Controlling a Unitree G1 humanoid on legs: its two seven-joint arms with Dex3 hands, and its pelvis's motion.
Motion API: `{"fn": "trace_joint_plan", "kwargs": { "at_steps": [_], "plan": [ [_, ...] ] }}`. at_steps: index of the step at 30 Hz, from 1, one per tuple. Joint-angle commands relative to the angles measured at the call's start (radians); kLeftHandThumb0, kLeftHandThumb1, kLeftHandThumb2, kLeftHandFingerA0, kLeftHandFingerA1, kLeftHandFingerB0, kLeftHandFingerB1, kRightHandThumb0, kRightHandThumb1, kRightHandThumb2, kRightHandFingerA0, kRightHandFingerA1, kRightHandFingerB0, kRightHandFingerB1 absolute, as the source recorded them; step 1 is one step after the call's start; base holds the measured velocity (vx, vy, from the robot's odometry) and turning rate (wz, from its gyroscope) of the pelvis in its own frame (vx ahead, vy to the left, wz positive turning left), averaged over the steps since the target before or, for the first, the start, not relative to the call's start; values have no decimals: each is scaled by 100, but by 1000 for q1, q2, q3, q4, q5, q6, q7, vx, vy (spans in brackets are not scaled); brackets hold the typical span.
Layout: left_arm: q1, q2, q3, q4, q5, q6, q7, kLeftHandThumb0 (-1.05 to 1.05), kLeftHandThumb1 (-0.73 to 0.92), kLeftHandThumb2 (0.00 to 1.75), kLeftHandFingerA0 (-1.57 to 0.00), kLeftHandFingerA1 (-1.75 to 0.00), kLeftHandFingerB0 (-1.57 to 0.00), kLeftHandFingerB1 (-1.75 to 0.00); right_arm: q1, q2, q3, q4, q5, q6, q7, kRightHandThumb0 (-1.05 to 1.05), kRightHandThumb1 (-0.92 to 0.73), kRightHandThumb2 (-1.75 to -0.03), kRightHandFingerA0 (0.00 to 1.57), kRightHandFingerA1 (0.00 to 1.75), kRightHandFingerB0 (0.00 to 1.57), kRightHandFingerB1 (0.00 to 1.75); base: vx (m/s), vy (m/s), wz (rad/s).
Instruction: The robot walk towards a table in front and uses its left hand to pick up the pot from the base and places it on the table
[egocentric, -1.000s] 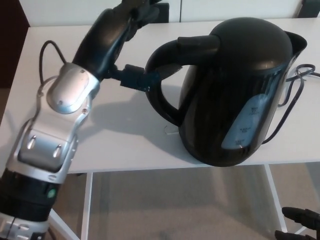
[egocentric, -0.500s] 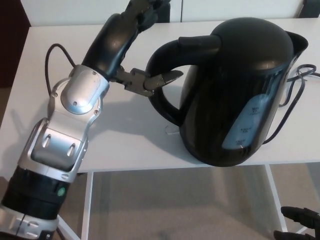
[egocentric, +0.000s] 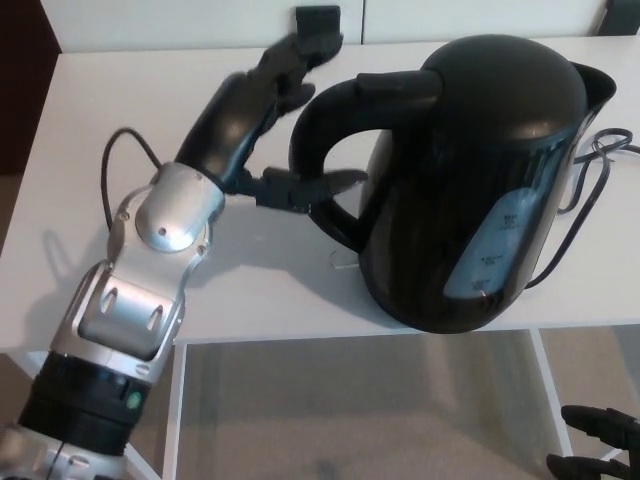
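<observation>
Pot (egocentric: 480, 180) stands on white surface (egocentric: 120, 90), lid shut, contents not visible; base hidden under it. Left robot hand (egocentric: 250, 115) spread either side of handle (egocentric: 306, 135), not clamped. Right robot hand (egocentric: 600, 445) cut off at btm corner, state can't tell.

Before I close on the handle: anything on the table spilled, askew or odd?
Nothing spilled or damaged. The black electric kettle stands upright on the white table. A black power cord lies in loose loops on the picture's right, clear of the open left hand at the handle. No separate base is discernible under it.
</observation>
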Motion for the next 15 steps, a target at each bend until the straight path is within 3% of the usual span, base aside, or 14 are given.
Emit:
{"fn": "trace_joint_plan", "kwargs": {
  "at_steps": [1, 9, 10, 11, 12, 13, 14, 15],
  "plan": [
    [22, -8, -12, 39, 24, -22, 1, -60, 40, 68, -19, -39, -12, -35, 1, -17, 3, -10, -12, -18, -4, -31, -49, -54, 43, 46, 39, 43, 0, 0, 0],
    [8, -67, 3, 107, 2, -4, 21, -60, 41, 70, -28, -44, -13, -36, 21, -24, 0, -11, -13, -26, -4, -32, -48, -54, 43, 46, 39, 43, 0, 0, 0],
    [3, -87, 3, 121, 3, 2, 33, -55, 51, 56, -56, -42, -21, -29, 35, -27, 4, -14, -19, -34, -4, -33, -49, -54, 45, 46, 40, 43, 0, 0, 0],
    [-18, -113, 12, 142, -5, 21, 39, -34, 33, 86, -62, -67, -8, -46, 39, -32, 10, -15, -26, -40, -5, -33, -50, -55, 45, 46, 39, 43, 0, 0, 0],
    [-27, -122, 17, 150, -8, 28, 39, -34, 33, 86, -62, -67, -8, -46, 38, -34, 12, -15, -27, -41, -5, -33, -50, -55, 45, 46, 39, 43, 0, 0, 0],
    [-67, -132, 28, 176, -8, 46, 45, -51, 53, 57, -76, -43, -25, -31, 18, -36, 12, -13, -29, -35, -8, -33, -51, -55, 46, 47, 39, 43, 0, 0, 0],
    [-84, -138, 34, 188, -7, 53, 47, -51, 53, 57, -76, -43, -25, -31, 9, -38, 13, -13, -29, -33, -9, -33, -51, -55, 46, 47, 39, 43, 0, 0, 0],
    [-97, -165, 33, 192, 4, 87, 71, -43, 63, 60, -86, -46, -32, -32, 25, -33, 5, -18, -19, -34, -10, -31, -50, -55, 46, 47, 39, 43, 0, 0, 0]
  ]
}}
